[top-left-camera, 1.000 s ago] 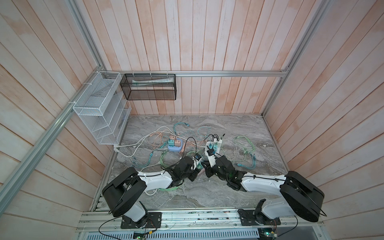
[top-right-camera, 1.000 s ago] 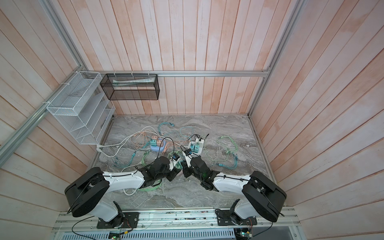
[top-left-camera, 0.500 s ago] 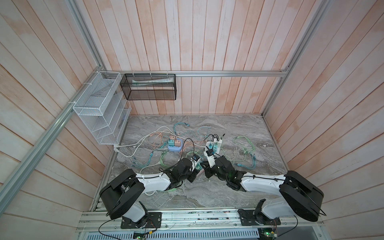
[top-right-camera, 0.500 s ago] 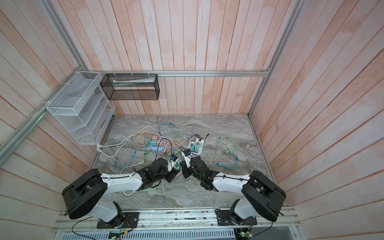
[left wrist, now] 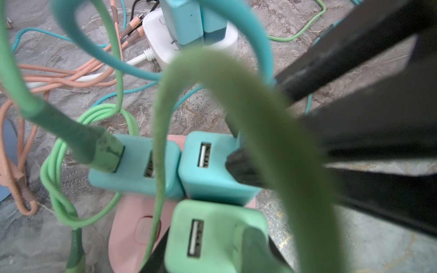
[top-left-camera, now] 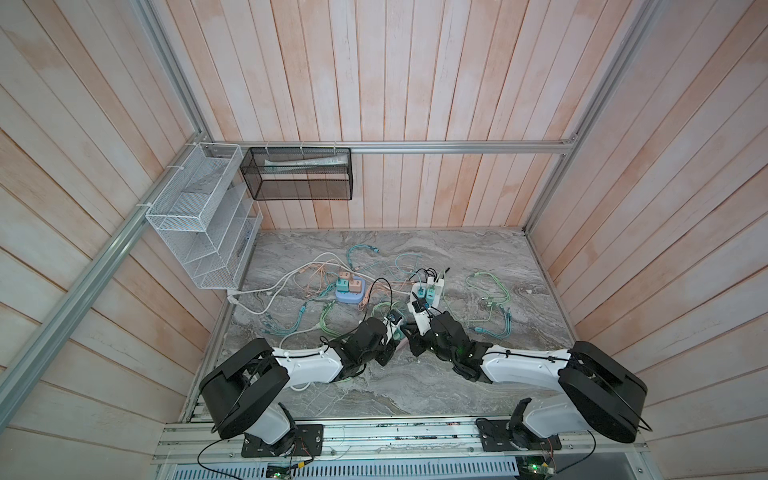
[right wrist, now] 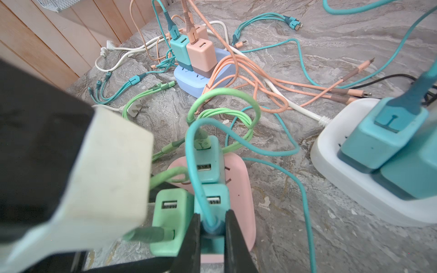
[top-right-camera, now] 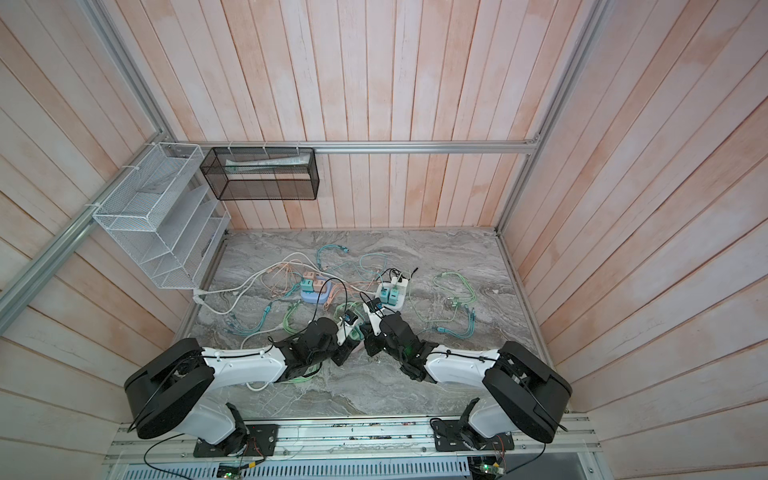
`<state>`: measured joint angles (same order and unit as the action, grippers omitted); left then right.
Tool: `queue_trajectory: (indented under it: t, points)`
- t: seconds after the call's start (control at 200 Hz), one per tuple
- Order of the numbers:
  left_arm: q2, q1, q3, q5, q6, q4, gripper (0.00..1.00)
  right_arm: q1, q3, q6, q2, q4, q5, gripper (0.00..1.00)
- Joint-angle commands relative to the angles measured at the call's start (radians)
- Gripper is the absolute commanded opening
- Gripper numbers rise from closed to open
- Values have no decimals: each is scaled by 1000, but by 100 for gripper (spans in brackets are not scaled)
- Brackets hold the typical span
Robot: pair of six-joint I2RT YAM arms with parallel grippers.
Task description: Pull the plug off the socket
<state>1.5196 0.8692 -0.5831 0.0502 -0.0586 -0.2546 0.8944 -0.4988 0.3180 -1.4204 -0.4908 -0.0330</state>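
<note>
Left tool [left wrist: 216, 243] is clenched around the mint-green plug [left wrist: 212, 224] on the pink power strip [right wrist: 238, 179], the right tool [right wrist: 214, 236] clamped on the teal cable's connector in the teal charger [right wrist: 212, 201] just beside it, so the pulling step seems in hand, and the next move likely calls for a straight lift with the strip braced on the desk [right wrist: 331, 59].

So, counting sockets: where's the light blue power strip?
In both top views the light blue power strip sits mid-table, just left of the white power strip.
</note>
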Motion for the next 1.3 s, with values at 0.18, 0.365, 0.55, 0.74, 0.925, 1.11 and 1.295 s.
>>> queue_trajectory:
  t: [0.18,0.365,0.55,0.74,0.925,1.11,1.295]
  points:
    - [-84,-44,-48,-36,-83,-258,10,32,51,29,-69,258,108,10]
    - [-77,-7,-73,-17,21,-206,10,32,52,29,-75,258,106,10]
    - [-82,13,-63,33,50,-191,10,32,57,33,-75,261,100,10]
    - [-112,-18,-46,22,-13,-210,10,32,53,30,-79,267,97,10]
    - [-111,-24,-52,-18,-29,-187,10,32,52,31,-81,269,95,10]
    - [-146,-28,-9,-4,-24,-160,10,32,52,47,-78,278,67,10]
    - [-177,-51,15,-11,-51,-103,10,32,53,76,-81,254,45,11]
